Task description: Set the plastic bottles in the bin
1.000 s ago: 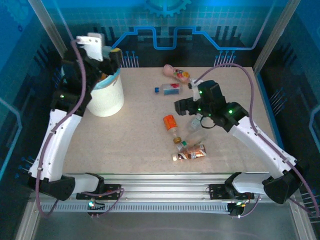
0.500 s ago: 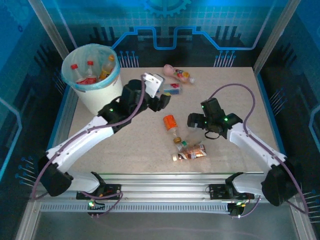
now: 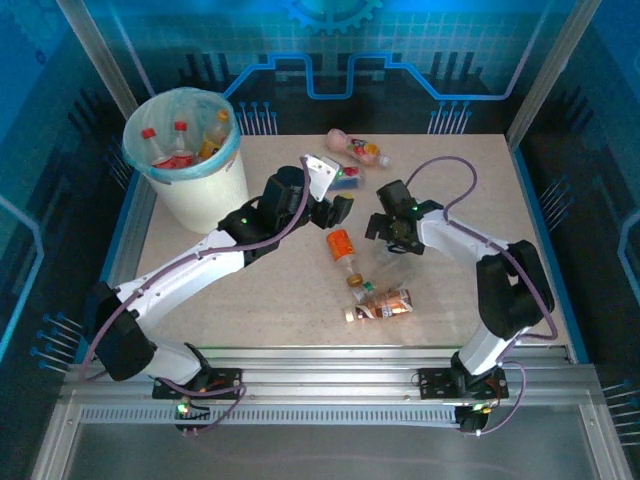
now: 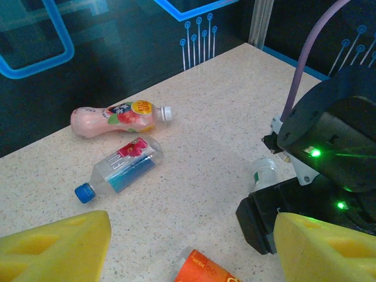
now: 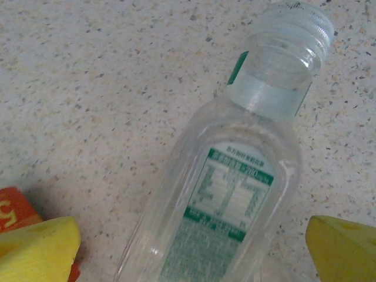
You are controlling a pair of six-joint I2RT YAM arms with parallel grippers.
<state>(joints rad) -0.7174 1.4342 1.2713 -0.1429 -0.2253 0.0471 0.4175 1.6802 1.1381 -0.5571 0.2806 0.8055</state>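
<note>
**Bin.** The bin (image 3: 215, 205) stood upright at the far left corner of the table (image 3: 270, 295), its light-blue liner folded over the rim. At least three bottles were inside it, showing two red caps and one orange body.

**Bottles on the table.** Six plastic bottles lay on their sides on the surface.
- A pink bottle (image 3: 349, 146) lay near the far edge.
- A clear bottle with a blue cap (image 4: 120, 169) lay just on the near side of it, the two apart.
- An orange-labelled bottle (image 3: 341, 246) lay near the table's middle.
- A clear green-labelled bottle (image 5: 235, 194) and another clear bottle lay just to its right.
- A brown-labelled bottle (image 3: 381, 304) lay nearest the arm bases.

**Left gripper.** The left gripper (image 3: 336, 205) was reached out over the middle of the table, between the blue-capped bottle and the orange-labelled one. In the left wrist view its yellow pads (image 4: 56, 247) stood wide apart. Between them were bare table and the end of the orange label. It held nothing.

**Right gripper.** The right gripper (image 3: 385, 235) was positioned over the clear green-labelled bottle. In the right wrist view its pads (image 5: 35, 249) stood wide, one on each side of the bottle's body. A strip of table showed between each pad and the bottle, so the jaws were open and nothing was gripped. The bottle's pale cap pointed away from the gripper.

**Proximity.** The right gripper's black body appeared close in front of the left wrist camera.
</note>
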